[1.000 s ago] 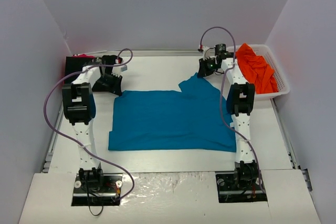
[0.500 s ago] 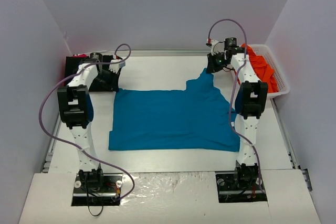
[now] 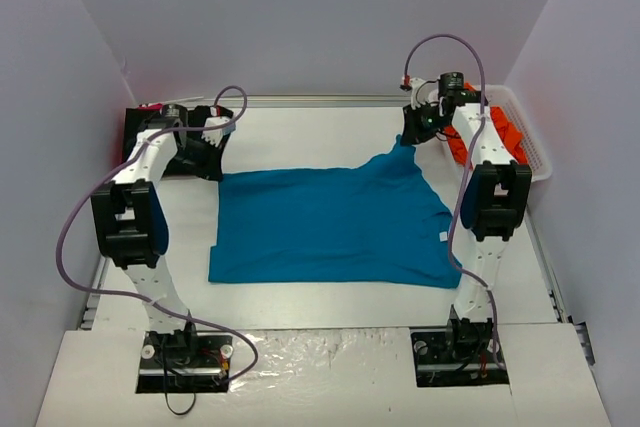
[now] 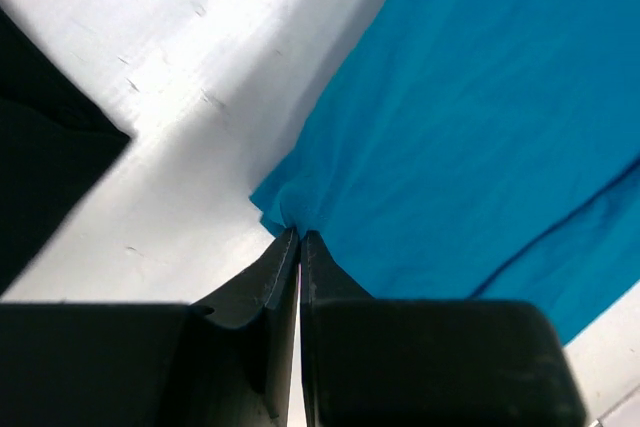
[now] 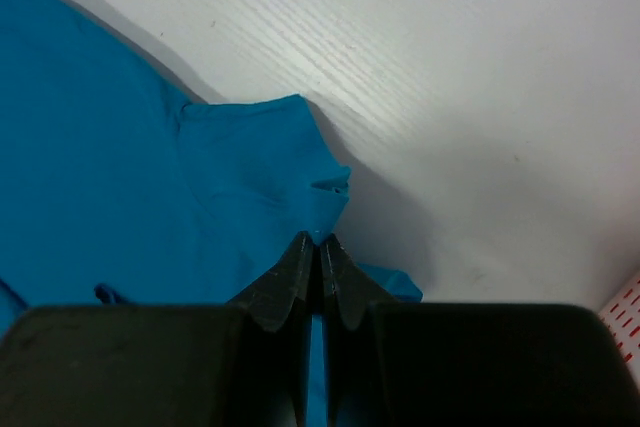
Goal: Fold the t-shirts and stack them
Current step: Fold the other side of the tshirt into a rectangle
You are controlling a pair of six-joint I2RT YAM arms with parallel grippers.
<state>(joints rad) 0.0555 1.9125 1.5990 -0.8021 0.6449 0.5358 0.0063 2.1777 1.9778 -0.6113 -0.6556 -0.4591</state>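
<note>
Teal t-shirt (image 3: 330, 232) count: just one, spread on the table (image 3: 300, 137) left of the single white basket (image 3: 540, 162). Two grippers, both clamped shut on it. Right gripper (image 5: 318, 239) pinches the far corner nearest the basket, and left gripper (image 4: 300, 235) pinches the far corner away from it. Orange shirts (image 3: 500, 132) sit bunched inside the basket; can't tell how many. One black cloth (image 4: 40, 177) lies furthest from the basket.

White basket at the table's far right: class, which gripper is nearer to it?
Right. The right gripper pinches the far right corner of the teal t-shirt, just beside the basket; the left gripper pinches its far left corner, across the table.
</note>
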